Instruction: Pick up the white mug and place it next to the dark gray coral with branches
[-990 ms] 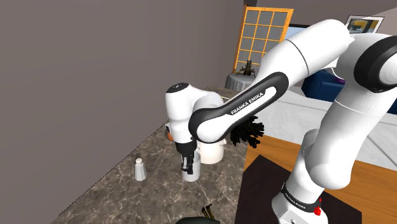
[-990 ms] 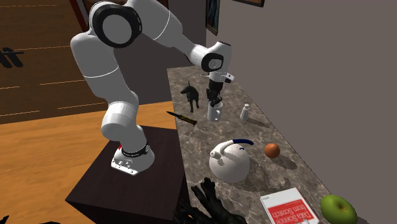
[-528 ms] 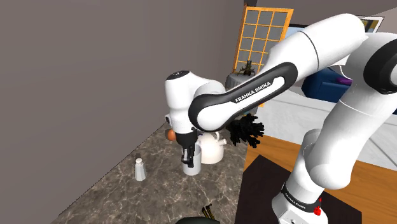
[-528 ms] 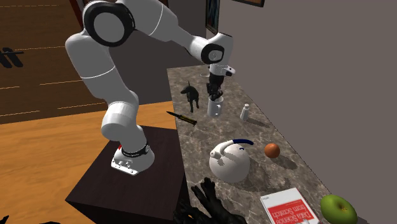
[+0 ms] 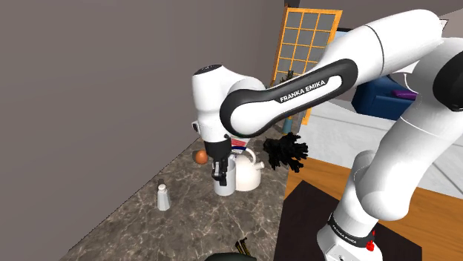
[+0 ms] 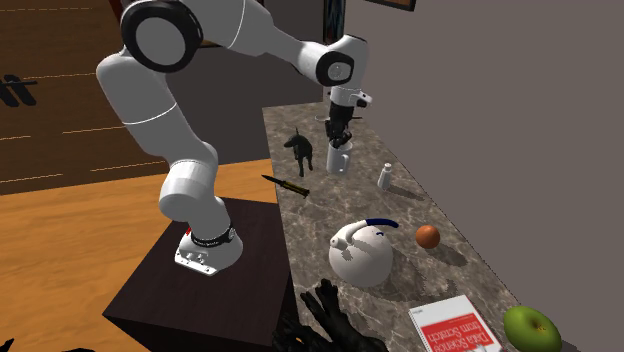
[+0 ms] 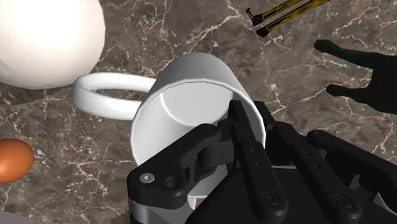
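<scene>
- Wrist view: the gripper (image 7: 249, 116) is clamped on the mug (image 7: 184, 108), one finger inside the rim and one outside, roughly opposite the handle (image 7: 102, 95).
- Second exterior view: the mug hangs under the hand at upper centre of the frame, between the dog figure (image 6: 299, 150) and the shaker (image 6: 384, 177). It looks just clear of the counter (image 6: 310, 215).
- The coral (image 6: 330, 318) is down at the bottom edge, well apart, with the teapot (image 6: 362, 255) in between.
- My read is that the mug is stiff, hollow and light, but smooth-walled and so likely slippery.
- A rim pinch sits off-centre, so the mug may tilt or swing, and the handle adds weight to one side.
- It would probably chip if dropped, so carry it level and set it down gently.
</scene>
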You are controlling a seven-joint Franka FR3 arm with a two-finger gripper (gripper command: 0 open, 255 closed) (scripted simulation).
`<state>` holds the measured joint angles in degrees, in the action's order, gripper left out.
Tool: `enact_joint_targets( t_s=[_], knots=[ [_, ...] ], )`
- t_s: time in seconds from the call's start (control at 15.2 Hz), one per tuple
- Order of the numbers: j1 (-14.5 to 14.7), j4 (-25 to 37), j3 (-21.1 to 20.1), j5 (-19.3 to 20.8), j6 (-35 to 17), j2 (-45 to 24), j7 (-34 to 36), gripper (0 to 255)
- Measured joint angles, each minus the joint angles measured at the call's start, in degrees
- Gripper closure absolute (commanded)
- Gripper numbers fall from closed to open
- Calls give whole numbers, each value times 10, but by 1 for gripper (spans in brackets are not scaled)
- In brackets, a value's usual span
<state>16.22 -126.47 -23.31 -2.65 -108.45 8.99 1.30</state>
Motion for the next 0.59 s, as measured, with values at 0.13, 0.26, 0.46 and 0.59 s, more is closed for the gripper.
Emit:
enact_joint_targets(
  t_s=[0.13, 0.26, 0.46, 0.59],
  knots=[
    [0, 10, 2, -2, 16, 6, -2, 255],
    [1, 23, 1, -3, 31, 9, -1, 255],
    [0, 41, 2, -4, 55, 15, -2, 255],
    [0, 54, 4, -4, 70, 17, -4, 255]
  ],
)
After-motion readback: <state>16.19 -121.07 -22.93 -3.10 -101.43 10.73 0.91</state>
